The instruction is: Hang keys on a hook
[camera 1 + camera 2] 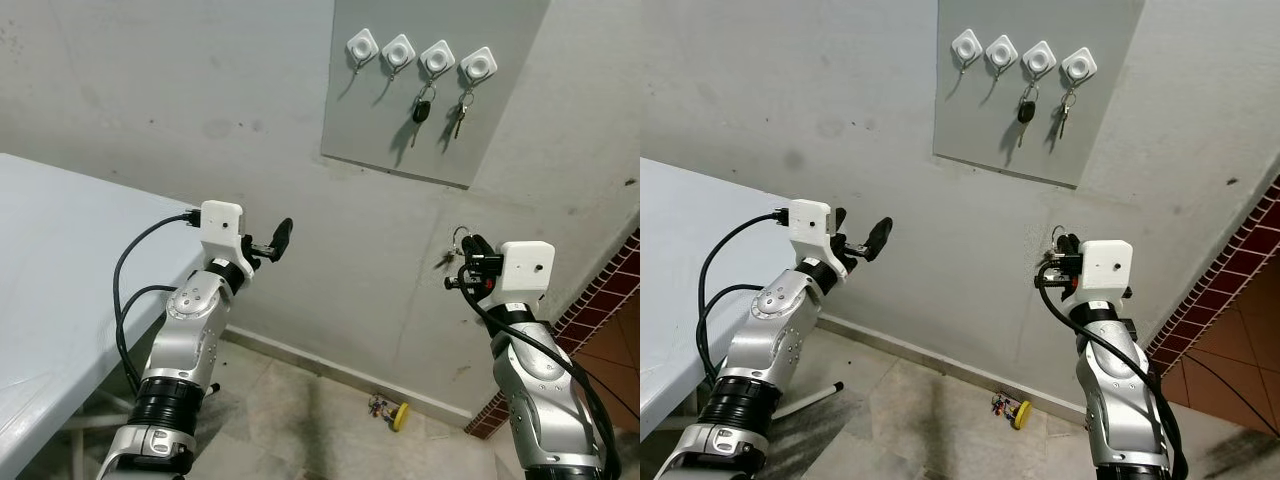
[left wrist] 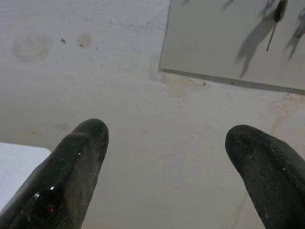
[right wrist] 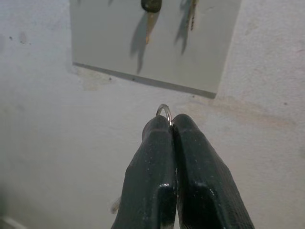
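The right gripper is raised toward the wall, its fingers pressed together on the ring of a set of keys, well below the grey board. That board carries 4 white hooks, 2 already holding keys. The left gripper is raised beside the tabletop, fingers spread.

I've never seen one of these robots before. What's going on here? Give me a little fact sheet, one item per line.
Setting: grey wall with a board carrying four white hooks
Free hooks: the two on the left
Taken hooks: the two on the right, one with a black car key, one with a bunch of keys
Right gripper: shut on a key ring, below the board
Left gripper: open, holding nothing
Table: white, at the robot's left
Floor: small yellow object by the wall
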You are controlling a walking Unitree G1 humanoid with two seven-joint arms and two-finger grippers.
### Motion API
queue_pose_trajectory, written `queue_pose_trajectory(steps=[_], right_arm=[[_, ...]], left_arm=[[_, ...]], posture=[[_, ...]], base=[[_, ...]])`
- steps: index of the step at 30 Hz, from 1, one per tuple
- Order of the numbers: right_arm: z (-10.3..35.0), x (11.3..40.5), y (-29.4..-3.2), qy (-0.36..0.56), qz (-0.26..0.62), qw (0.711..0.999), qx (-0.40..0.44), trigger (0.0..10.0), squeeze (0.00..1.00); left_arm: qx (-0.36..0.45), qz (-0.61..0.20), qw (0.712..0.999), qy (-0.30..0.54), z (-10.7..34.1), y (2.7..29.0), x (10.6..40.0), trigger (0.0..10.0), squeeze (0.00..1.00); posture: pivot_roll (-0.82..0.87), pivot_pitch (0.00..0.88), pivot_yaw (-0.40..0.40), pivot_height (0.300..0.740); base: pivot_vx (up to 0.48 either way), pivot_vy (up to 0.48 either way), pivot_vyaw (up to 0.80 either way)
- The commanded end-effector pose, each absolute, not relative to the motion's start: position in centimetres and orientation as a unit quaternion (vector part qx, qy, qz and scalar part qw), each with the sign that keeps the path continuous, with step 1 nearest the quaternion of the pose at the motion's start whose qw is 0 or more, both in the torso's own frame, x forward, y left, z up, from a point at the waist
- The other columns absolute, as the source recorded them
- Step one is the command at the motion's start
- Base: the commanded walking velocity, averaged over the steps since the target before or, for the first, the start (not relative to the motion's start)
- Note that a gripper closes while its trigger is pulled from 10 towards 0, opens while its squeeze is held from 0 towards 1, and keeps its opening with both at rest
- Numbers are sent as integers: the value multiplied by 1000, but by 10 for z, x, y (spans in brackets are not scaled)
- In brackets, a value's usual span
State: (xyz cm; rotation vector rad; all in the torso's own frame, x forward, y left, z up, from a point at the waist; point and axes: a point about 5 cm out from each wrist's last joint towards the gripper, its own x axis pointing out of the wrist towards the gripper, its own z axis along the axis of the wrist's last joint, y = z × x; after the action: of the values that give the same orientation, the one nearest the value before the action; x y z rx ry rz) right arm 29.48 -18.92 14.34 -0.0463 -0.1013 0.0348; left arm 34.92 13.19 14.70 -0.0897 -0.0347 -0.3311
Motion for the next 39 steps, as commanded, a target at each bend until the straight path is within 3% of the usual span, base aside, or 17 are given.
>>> queue_pose_trajectory(steps=[1, 39], right_arm=[[149, 294, -190, -59, 19, 998, -25, 10000, 0], [154, 298, -191, -65, 22, 997, -25, 10000, 0]], left_arm=[[-43, -161, 986, -28, 155, 133, 350, 10000, 0], [-58, -146, 987, -31, 163, 142, 356, 10000, 0]], posture=[[14, 0, -43, 740], [21, 0, -34, 740]], base=[[0, 0, 0], [0, 0, 0]])
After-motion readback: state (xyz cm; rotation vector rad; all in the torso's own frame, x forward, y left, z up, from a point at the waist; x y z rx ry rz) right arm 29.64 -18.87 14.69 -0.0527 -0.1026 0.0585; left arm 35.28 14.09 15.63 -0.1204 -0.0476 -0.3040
